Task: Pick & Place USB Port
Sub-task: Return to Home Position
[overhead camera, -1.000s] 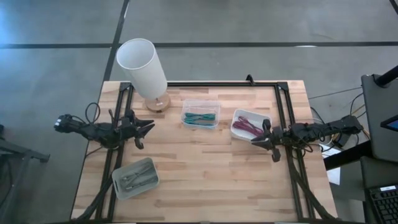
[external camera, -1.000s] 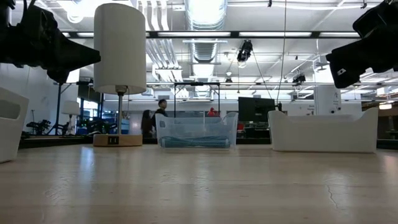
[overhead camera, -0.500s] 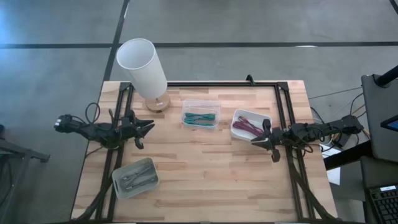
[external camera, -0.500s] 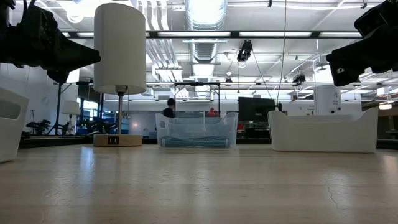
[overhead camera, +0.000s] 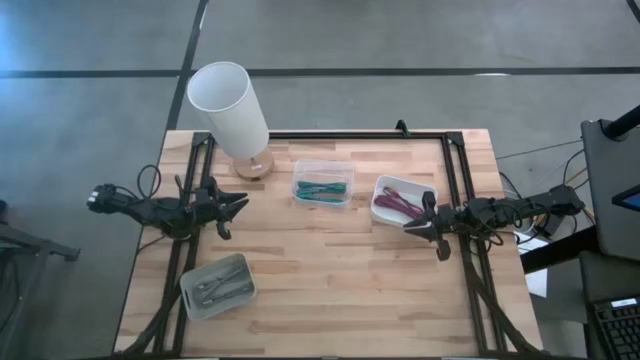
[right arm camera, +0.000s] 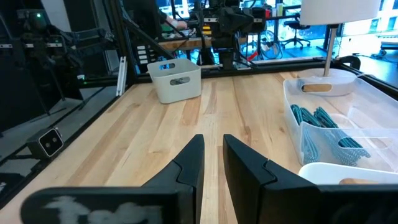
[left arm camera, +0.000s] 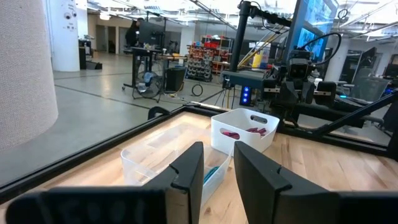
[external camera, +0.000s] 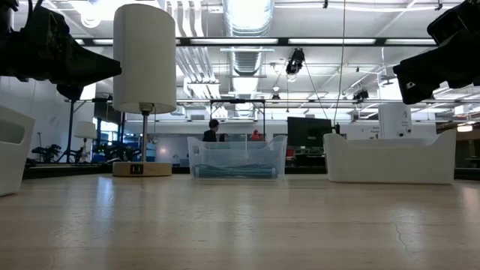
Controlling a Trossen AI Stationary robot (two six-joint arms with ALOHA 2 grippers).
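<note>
High view: left gripper [overhead camera: 243, 204], right gripper [overhead camera: 408, 227] apart

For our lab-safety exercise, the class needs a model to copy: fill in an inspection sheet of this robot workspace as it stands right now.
Surface: wooden table, bare in the middle; black frame along its edges.
Job's things: blue USB cables lie in the transparent bin; pink USB cables lie in the white bin beside it.
Clutter: lamp at the far left corner; grey bin at the near left, contents unclear.
Grippers: left gripper and right gripper raised at the table's sides, slightly open, empty.
Cables: wiring loops at the table's left edge.
Surroundings: a person far behind the table; desk equipment to the right.
</note>
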